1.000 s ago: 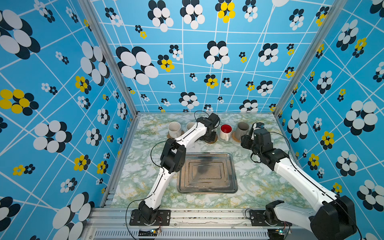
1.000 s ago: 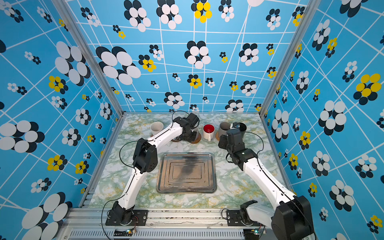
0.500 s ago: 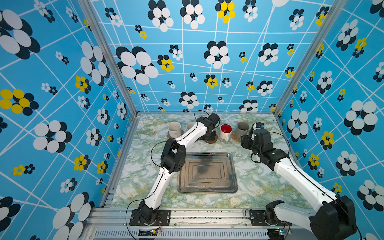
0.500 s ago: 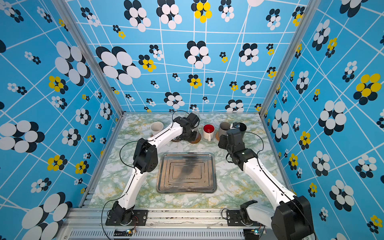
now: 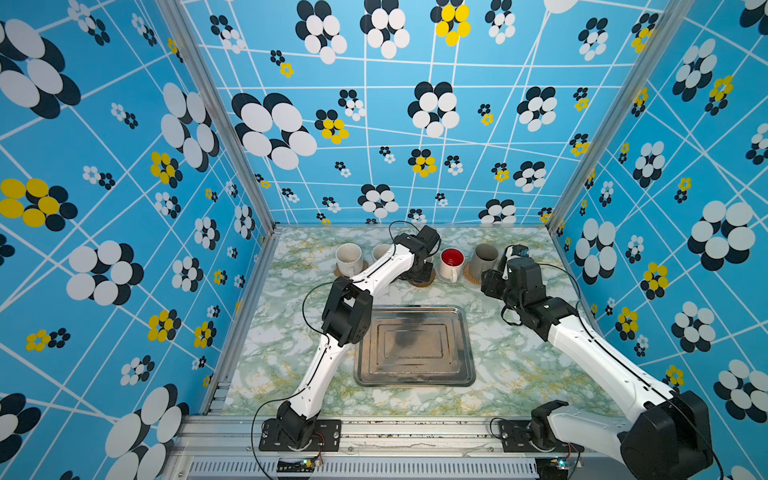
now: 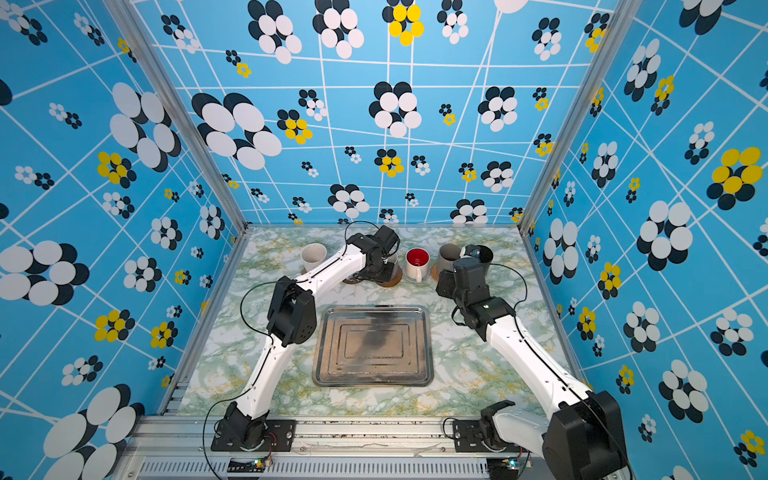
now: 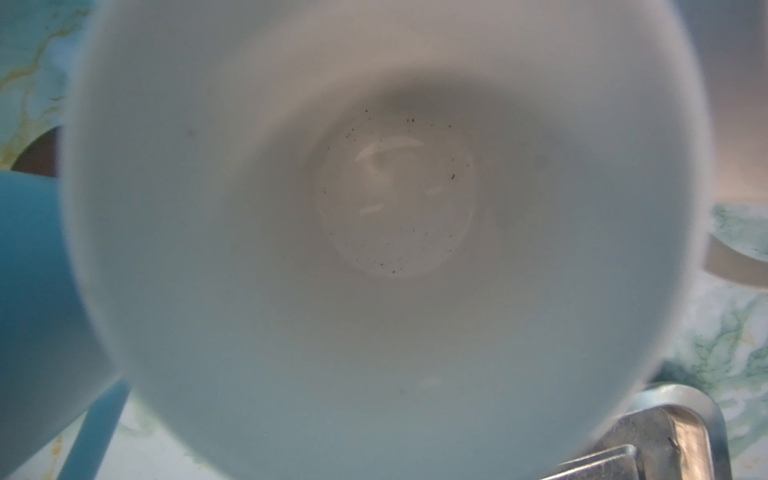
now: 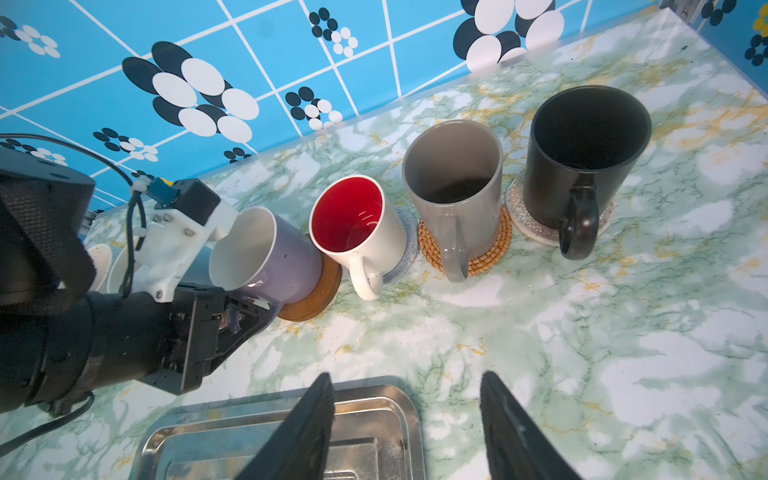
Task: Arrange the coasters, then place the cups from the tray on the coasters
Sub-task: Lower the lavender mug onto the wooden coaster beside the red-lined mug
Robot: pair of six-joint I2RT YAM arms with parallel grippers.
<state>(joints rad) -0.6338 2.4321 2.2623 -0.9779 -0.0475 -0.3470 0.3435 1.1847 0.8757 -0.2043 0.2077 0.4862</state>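
we record the tray (image 8: pixel 374 415) as dull scuffed metal; at its twelve o'clock the lilac mug (image 8: pixel 282 257) is glossy ceramic, the round coaster (image 8: pixel 322 291) smooth wood; at one o'clock the rattan coaster (image 8: pixel 484 259) is coarse weave.

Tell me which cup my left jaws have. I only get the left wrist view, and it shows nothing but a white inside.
Observer: It's the lilac cup. In the right wrist view the left jaws are shut on its handle.
Operator: Is it over a coaster?
Observer: Yes. Its base is on the round brown coaster, right beside the red-inside cup.
Operator: Any cups waiting on the tray?
Observer: None. In both top views the tray holds no cups.
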